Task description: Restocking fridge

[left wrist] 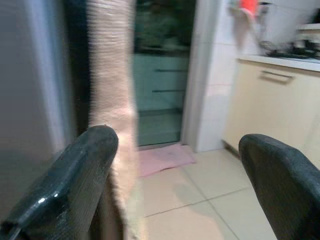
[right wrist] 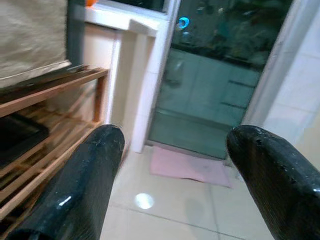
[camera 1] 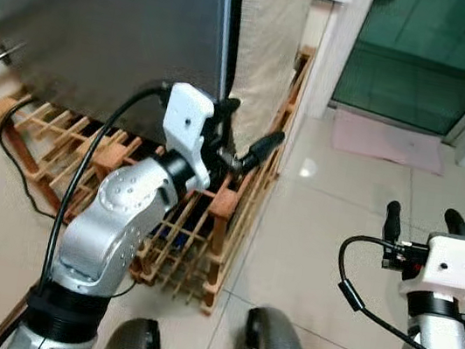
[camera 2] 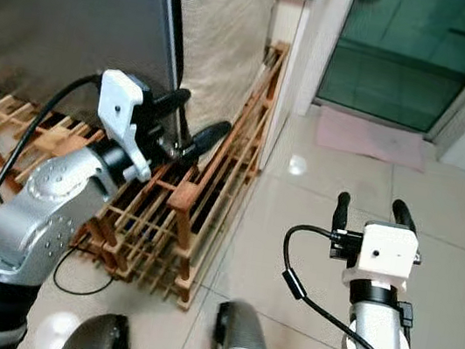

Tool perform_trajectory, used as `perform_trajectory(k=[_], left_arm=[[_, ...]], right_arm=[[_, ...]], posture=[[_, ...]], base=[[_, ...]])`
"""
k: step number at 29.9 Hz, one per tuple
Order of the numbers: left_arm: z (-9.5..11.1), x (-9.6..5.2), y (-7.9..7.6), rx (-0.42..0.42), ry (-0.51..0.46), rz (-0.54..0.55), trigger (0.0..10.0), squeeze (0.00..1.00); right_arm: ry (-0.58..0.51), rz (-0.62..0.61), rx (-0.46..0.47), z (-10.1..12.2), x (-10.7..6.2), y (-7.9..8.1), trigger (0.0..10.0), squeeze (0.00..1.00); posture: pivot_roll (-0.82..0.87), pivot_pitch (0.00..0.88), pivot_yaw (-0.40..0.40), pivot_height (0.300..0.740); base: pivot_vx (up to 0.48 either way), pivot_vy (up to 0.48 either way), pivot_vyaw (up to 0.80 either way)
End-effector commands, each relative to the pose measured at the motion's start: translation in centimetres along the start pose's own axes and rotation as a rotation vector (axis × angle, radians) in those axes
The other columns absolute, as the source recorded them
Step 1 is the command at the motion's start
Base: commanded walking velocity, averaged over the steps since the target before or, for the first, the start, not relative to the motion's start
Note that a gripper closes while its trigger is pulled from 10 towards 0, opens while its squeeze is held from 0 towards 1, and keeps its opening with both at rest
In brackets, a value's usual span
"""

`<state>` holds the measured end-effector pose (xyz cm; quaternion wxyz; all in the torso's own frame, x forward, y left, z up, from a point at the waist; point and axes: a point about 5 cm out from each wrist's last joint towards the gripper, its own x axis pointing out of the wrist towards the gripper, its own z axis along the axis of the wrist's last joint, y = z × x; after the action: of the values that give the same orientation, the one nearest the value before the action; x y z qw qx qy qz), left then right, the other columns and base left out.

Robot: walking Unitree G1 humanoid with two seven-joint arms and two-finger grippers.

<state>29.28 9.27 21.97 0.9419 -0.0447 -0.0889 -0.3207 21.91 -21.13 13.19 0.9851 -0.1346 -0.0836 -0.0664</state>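
Head views: fridge (camera 1: 106,22), grey door shut, standing on a wooden rack (camera 1: 198,222) on the tiled floor (camera 1: 319,241); beige cloth (camera 1: 267,38) hangs at its side. Left gripper (camera 1: 244,132) raised near the door's edge, fingers wide, holding nothing. Right gripper (camera 1: 422,221) over the floor, fingers wide, empty. Pink mat (camera 1: 388,139) before a green glass door (camera 1: 428,55). Left wrist view: fingers (left wrist: 75,175) apart, fridge edge beside the cloth. Right wrist view: fingers (right wrist: 85,175) apart, rack and mat beyond.

Brushed metal fridge (camera 1: 106,22), slatted wooden rack (camera 1: 207,224), glossy tiles (camera 1: 319,241)
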Motion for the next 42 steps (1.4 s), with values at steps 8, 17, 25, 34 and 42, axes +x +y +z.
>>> perform_trajectory(k=[8,17,25,34,42], left_arm=[[1.5,1.4,-0.8,-0.023,-0.008,0.009,10.0,0.00],[1.7,2.1,-1.1,-0.025,-0.005,0.015,10.0,0.00],[1.4,3.0,-1.6,0.002,0.023,0.012,10.0,0.00],[1.9,4.6,-2.5,-0.005,0.018,0.002,10.0,0.00],[1.7,6.4,-3.3,-0.030,0.087,0.020,10.0,0.00]], right_arm=[[-0.018,0.008,0.000,0.4,0.2,0.0,10.0,0.00],[-0.016,0.011,-0.004,0.3,0.2,0.0,10.0,0.00],[-0.018,0.012,-0.004,0.3,0.4,0.0,10.0,0.00],[-0.014,0.008,-0.002,0.3,0.3,0.2,10.0,0.00],[-0.010,0.009,-0.002,0.2,0.2,0.2,10.0,0.00]], posture=[[-0.19,0.047,0.033,0.627],[-0.19,0.040,0.033,0.627],[-0.20,0.036,0.034,0.627],[-0.20,0.044,0.042,0.627],[-0.20,0.048,0.040,0.627]], base=[[0.000,0.000,0.00],[0.000,0.000,0.00],[0.000,0.000,0.00],[0.000,0.000,0.00],[0.000,0.000,0.00]])
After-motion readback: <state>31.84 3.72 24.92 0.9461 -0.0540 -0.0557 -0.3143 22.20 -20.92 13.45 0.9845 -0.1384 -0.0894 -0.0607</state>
